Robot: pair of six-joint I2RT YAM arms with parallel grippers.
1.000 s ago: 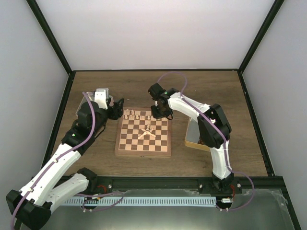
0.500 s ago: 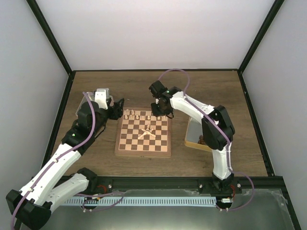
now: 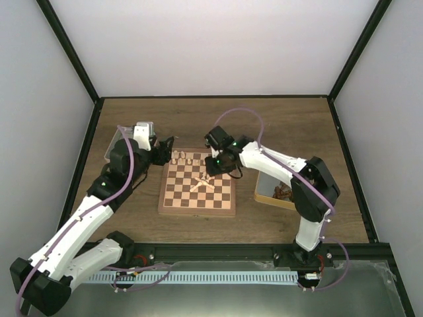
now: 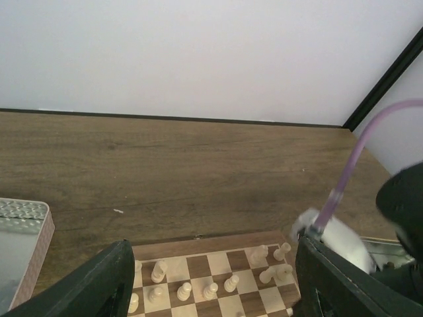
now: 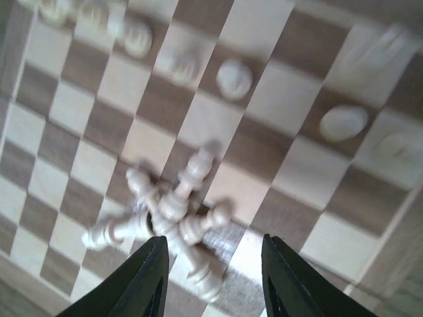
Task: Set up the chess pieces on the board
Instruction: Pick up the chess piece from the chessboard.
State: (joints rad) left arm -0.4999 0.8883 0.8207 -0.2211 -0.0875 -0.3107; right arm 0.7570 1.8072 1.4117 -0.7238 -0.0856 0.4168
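Note:
The board (image 3: 197, 198) lies in the middle of the table. Several cream chess pieces (image 3: 188, 158) stand along its far rows. More chess pieces lie tangled in a pile (image 3: 201, 182) near the centre. My right gripper (image 3: 216, 168) hovers just beyond that pile. In the right wrist view the right gripper (image 5: 211, 281) is open, with the pile (image 5: 173, 210) ahead of its fingertips and nothing between them. My left gripper (image 3: 163, 153) hangs at the board's far-left corner. In the left wrist view the left gripper (image 4: 211, 294) is open above the standing pieces (image 4: 184, 290).
A clear tray (image 3: 115, 142) sits behind the left arm and shows as a tray corner (image 4: 23, 241) in the left wrist view. A wooden tray (image 3: 268, 193) holding dark pieces (image 3: 283, 192) lies right of the board. White walls and black posts enclose the table.
My right gripper has opened and swung from the board's far-right corner toward the centre, over the pile. The left arm has barely shifted.

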